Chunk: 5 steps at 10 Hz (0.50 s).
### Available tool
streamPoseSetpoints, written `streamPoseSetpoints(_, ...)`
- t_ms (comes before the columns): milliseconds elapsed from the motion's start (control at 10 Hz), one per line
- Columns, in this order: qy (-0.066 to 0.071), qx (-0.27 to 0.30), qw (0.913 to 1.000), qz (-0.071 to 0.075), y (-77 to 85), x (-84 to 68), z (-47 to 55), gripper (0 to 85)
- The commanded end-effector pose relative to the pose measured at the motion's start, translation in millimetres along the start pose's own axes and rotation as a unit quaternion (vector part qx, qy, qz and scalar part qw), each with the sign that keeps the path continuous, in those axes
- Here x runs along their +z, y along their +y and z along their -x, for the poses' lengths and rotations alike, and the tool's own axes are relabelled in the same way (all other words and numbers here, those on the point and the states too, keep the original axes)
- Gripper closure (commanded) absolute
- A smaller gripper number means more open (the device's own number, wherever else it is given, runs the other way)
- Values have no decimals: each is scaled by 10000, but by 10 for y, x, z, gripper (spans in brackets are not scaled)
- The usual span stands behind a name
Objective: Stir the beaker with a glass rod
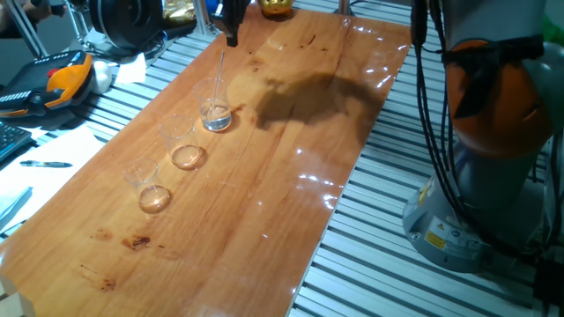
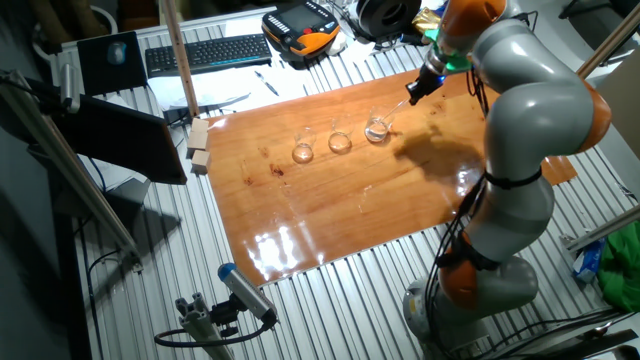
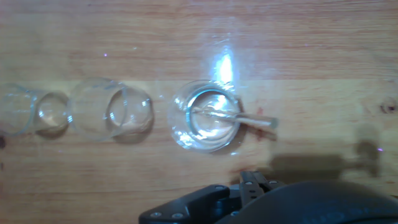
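The beaker (image 1: 215,110) with the silvery-white bottom is the far one in a row of three on the wooden board; it also shows in the other fixed view (image 2: 377,128) and in the middle of the hand view (image 3: 205,118). The glass rod (image 1: 220,75) stands tilted with its lower end inside this beaker, and its upper end stops short of my gripper (image 1: 233,39). It also shows in the other fixed view (image 2: 393,112) and the hand view (image 3: 242,118). My gripper (image 2: 413,93) hovers above and beside the beaker, shut and empty. Its fingers barely show in the hand view (image 3: 254,180).
Two amber-bottomed beakers (image 1: 183,145) (image 1: 150,187) stand in line next to the task beaker, also in the hand view (image 3: 115,112) (image 3: 31,111). Two wooden blocks (image 2: 200,145) sit at the board's edge. A keyboard (image 2: 205,52) and tools lie beyond the board.
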<state>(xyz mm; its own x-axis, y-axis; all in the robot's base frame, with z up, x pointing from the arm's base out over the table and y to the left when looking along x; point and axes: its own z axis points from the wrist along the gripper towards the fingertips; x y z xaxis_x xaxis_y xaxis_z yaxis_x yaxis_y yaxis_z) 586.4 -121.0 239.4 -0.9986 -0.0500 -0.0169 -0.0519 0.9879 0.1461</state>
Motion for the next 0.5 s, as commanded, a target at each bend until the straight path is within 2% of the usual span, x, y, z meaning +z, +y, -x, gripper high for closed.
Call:
streamPoseSetpoints(0,9,41,10000,-8,-16,-17,20,850)
streamPoseSetpoints(100,50,64,9999,-67,-33,-34,55,850)
streamPoseSetpoints(400,94,187,9998,-36,-131,-37,101,850)
